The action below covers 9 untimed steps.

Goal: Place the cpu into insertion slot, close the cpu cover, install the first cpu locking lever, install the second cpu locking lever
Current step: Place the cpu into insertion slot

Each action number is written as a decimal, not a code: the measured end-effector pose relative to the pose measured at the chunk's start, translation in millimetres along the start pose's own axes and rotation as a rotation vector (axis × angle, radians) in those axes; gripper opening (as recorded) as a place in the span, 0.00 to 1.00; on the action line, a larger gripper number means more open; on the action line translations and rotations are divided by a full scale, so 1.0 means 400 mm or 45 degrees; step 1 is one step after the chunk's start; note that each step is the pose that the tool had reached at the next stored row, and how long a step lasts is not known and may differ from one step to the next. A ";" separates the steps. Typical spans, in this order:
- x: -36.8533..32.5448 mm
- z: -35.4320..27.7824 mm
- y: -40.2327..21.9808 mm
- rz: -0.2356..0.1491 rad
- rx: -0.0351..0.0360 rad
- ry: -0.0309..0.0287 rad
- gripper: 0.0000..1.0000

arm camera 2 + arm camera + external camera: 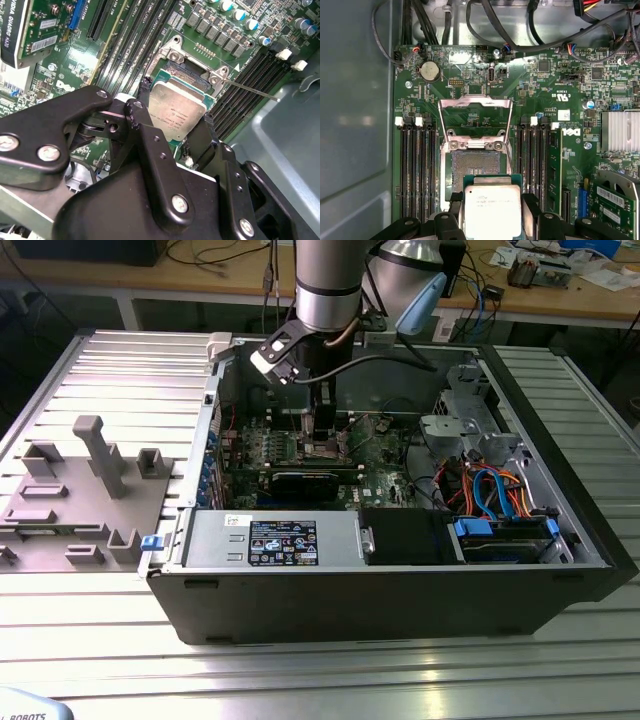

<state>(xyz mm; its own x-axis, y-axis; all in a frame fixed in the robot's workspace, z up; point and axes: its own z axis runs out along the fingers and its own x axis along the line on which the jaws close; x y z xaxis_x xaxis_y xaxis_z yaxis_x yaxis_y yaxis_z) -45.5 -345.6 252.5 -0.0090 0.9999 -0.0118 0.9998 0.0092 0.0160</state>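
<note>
Silvery-grey cpu (492,210) is gripped at two opposite edges by the black tool (492,206), held over the open insertion slot (475,167) of the green motherboard (470,75); the cpu cover (475,102) stands swung open

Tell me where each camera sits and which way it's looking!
Exterior view: off the arm, above the open computer case, looking down into it; the arm shows reaching in.
First wrist view: rides at the wrist, facing the motherboard, the insertion slot and the open cpu cover; the hand shows gripping the cpu.
Second wrist view: rides at the wrist, looking slantwise across the board past the hand's black fingers.
Both wrist views share the cpu, hand and slot.
</note>
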 end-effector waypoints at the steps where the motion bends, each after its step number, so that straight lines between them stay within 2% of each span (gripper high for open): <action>1: 0.000 0.001 0.000 0.000 0.0000 0.0000 0.55; 9: 0.000 0.004 0.000 0.001 0.0000 0.0000 0.55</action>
<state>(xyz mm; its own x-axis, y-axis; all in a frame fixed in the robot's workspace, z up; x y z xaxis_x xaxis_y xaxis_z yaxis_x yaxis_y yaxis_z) -45.5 -345.6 250.7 -0.0081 0.9999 -0.0118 0.9998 0.0083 0.0160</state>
